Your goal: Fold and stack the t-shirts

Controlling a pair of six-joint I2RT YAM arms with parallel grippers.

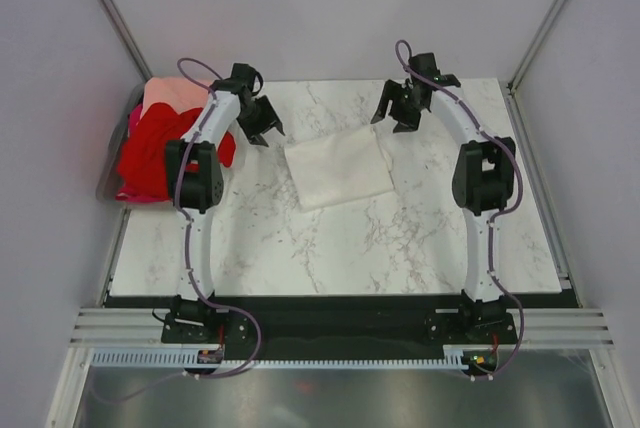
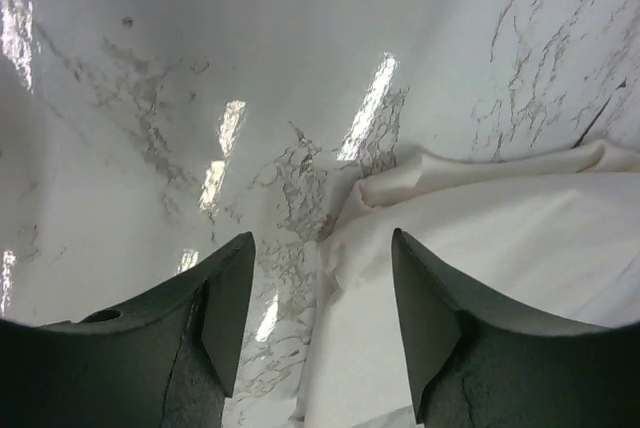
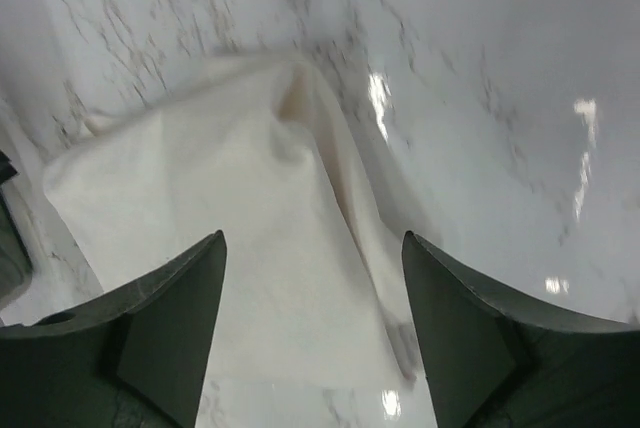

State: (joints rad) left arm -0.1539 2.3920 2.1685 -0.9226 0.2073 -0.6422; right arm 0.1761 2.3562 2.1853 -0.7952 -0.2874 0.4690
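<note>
Hovering the left gripper [image 1: 262,120] just off the far-left corner of the folded cream-white cloth t-shirt [image 1: 338,168], fingers spread and holding nothing. Hanging the right gripper [image 1: 400,108] just beyond that shirt's far-right corner, likewise spread and empty. Lying flat as a neat rectangle on the white marble tabletop [image 1: 400,248], with the heap of bright red and salmon-pink cloth tees [image 1: 160,148] waiting well to the shirt's left.

Probably risking an undone fold: pinching only the top layer at the rumpled far corners and peeling it open while lifting. Risking also dragging the cloth askew by closing on one side before the other. Possibly snagging the left arm [image 1: 195,173] on the heap while swinging left of the shirt.

Leaving open marble nearer than the shirt and to its right for moving; offering less room beyond the shirt, toward the back wall [image 1: 320,8], and to its left by the heap.
</note>
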